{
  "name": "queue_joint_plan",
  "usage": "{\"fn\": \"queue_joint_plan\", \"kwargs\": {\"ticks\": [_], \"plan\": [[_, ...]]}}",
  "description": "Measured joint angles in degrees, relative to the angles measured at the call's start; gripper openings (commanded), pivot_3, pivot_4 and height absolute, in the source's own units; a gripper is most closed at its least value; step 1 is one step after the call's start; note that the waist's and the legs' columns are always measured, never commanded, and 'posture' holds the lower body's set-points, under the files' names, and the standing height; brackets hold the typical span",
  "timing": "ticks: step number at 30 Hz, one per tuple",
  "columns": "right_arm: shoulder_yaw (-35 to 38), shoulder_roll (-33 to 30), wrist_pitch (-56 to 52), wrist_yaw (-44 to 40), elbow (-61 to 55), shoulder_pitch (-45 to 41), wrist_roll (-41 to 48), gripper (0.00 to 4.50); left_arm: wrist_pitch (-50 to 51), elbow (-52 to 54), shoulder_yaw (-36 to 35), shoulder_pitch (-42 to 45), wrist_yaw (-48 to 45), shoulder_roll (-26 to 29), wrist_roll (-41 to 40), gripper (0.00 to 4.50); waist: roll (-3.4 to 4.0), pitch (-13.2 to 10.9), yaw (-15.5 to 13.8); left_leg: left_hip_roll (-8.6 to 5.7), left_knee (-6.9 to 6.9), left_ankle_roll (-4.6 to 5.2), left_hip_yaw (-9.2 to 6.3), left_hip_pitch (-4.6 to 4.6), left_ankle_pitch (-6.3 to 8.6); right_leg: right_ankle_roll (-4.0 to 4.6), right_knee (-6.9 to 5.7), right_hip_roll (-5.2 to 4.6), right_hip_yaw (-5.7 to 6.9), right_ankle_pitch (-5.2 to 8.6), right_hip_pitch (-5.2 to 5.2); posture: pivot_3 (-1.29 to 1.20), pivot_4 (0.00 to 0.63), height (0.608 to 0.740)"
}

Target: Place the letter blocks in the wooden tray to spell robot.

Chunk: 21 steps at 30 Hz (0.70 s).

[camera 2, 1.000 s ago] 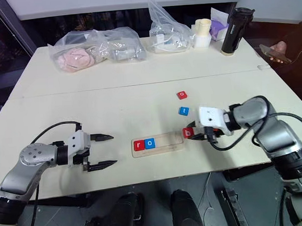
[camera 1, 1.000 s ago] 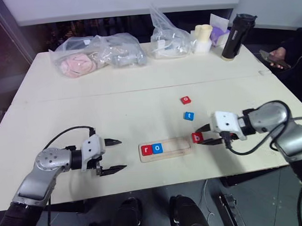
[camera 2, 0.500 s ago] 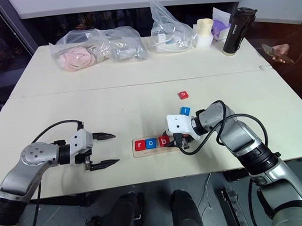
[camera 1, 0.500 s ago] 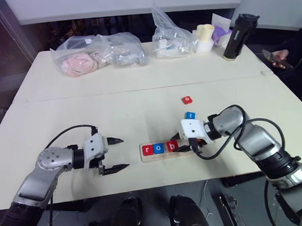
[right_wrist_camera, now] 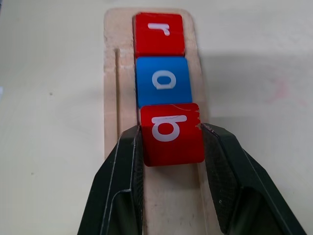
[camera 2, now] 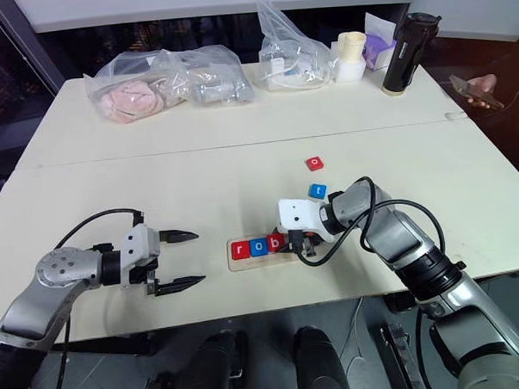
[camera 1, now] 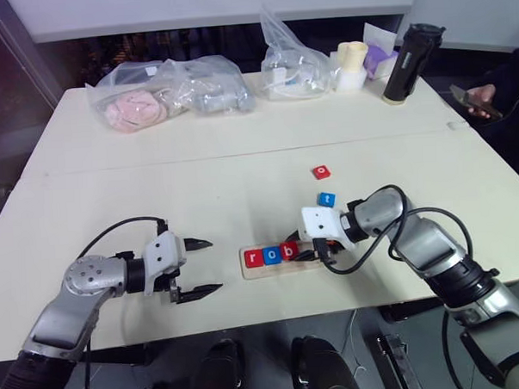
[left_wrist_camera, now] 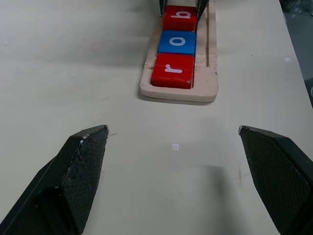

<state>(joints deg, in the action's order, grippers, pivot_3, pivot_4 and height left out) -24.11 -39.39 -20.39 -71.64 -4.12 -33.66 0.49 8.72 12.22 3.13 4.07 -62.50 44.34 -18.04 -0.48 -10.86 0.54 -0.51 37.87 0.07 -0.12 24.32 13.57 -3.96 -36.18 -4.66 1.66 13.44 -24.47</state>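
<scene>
head views: wooden tray (camera 1: pixel 310 259) lies long axis left-right on the table (camera 1: pixel 199 188), between the two arms; right arm far nearer, left well apart to the tray's left end.
head views, tool: right gripper (camera 2: pixel 293 242) over the tray's middle, closed on the red b block (camera 1: pixel 289 250); left gripper (camera 1: pixel 196 268) jaws wide, nothing in them.
head views, loose tiles: blue t block (camera 1: pixel 327 199) just behind the right wrist; red o block (camera 1: pixel 321 171) further back; both closer to the right arm.
left wrist view: tray runs straight away from the fingers; red r block (left_wrist_camera: pixel 173 71) nearest, blue o block (left_wrist_camera: pixel 177 41) next, b at far end, touching in a row.
right wrist view: b sits pinched between both pads, butting the blue o; looks slightly skewed and maybe not fully seated, hard to tell.
judgement: third slot being filled; two slots on the tray's right end still bare; next pick lies behind the tray.
</scene>
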Motion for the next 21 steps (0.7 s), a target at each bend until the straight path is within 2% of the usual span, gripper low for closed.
{"fn": "queue_joint_plan", "kwargs": {"ticks": [7,13,14,21], "plan": [[0.00,0.26,-0.23,-0.04,0.09,0.00,-0.25,1.14,0.83,0.01,0.04,0.11,0.00,0.00,0.01,4.50,0.00,0.00,0.01,0.00,0.00,0.00,0.00,0.00,0.00,0.00,0.00,0.01,0.01,0.00,0.00,0.00,0.150,0.740],[-0.04,0.68,-0.61,-0.13,0.09,0.00,-0.27,4.09,1.08,0.12,0.10,0.68,0.18,-0.03,0.02,4.50,0.00,0.00,-0.03,0.00,0.00,0.00,0.00,0.00,0.00,0.00,0.00,0.02,0.02,0.00,0.00,0.00,0.150,0.740],[-0.06,0.68,-0.64,-0.19,0.09,0.00,-0.27,4.45,1.11,0.20,0.10,0.76,0.21,-0.03,0.02,4.50,0.00,0.00,-0.01,0.00,0.00,0.00,0.00,0.00,0.00,0.00,0.00,0.02,0.02,0.00,0.00,0.00,0.150,0.740],[0.01,0.68,-0.87,-0.16,-0.03,0.00,-0.22,4.45,1.90,0.46,0.12,0.78,0.45,-0.04,0.02,4.50,0.00,0.00,0.00,0.00,0.00,0.00,0.00,0.00,0.00,-0.01,-0.01,0.05,0.03,0.00,0.00,0.00,0.150,0.740]]}}
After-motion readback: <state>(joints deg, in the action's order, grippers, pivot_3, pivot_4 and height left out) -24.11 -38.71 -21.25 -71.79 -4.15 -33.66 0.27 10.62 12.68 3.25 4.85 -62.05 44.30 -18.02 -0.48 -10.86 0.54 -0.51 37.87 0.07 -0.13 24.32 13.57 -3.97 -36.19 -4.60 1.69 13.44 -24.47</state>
